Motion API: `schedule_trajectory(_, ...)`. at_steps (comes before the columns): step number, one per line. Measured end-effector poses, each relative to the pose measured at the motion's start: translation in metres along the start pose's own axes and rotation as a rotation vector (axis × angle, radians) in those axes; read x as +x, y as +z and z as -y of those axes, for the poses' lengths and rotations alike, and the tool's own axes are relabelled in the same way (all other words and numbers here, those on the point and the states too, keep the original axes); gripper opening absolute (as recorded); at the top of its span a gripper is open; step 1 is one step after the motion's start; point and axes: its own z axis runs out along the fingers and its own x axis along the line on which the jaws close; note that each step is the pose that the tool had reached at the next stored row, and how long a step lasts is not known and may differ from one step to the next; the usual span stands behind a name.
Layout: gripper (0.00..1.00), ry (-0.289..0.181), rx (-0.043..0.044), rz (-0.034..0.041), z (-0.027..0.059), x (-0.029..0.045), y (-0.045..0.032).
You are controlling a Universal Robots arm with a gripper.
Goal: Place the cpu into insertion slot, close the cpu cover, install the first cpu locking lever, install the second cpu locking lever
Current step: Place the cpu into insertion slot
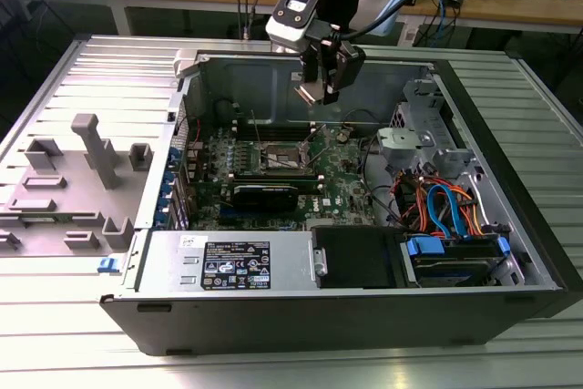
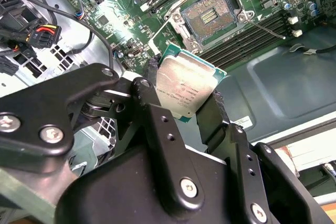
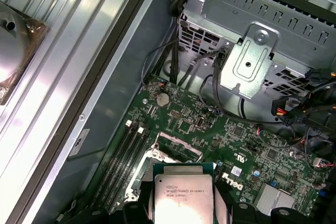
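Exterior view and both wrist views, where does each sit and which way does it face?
Exterior view: off the arm, looking down into the open computer case; the arm's wrist and tool show.
Second wrist view: on the wrist, looking along the tool's fingers at the cpu and insertion slot.
First wrist view: on the wrist, looking down on the motherboard; the tool's tips flank the cpu.
Shared: both wrist views show the gripped cpu and slot.

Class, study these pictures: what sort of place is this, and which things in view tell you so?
Likely a robotics lab or electronics workshop: an opened computer case lies on a ribbed metal table, a robot arm's pincer holds the cpu above its motherboard, and a wooden workbench stands behind.
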Motion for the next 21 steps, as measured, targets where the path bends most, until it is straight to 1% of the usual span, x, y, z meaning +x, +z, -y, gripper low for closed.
schedule_trajectory(5, 0.54, 0.004, 0.0000, 0.0004, 0.0000, 0.0000, 0.0000)
schedule_trajectory(10, 0.54, 0.033, -0.0006, 0.0030, 0.0000, 0.0000, 0.0000)
schedule_trajectory(12, 0.54, 0.054, -0.0010, 0.0047, 0.0001, -0.0002, 0.0001)
schedule_trajectory(16, 0.54, 0.059, -0.0011, 0.0053, 0.0009, -0.0016, 0.0002)
schedule_trajectory(19, 0.54, 0.099, -0.0019, 0.0088, 0.0009, -0.0017, 0.0008)
schedule_trajectory(21, 0.54, 0.157, -0.0028, 0.0139, 0.0010, -0.0017, 0.0014)
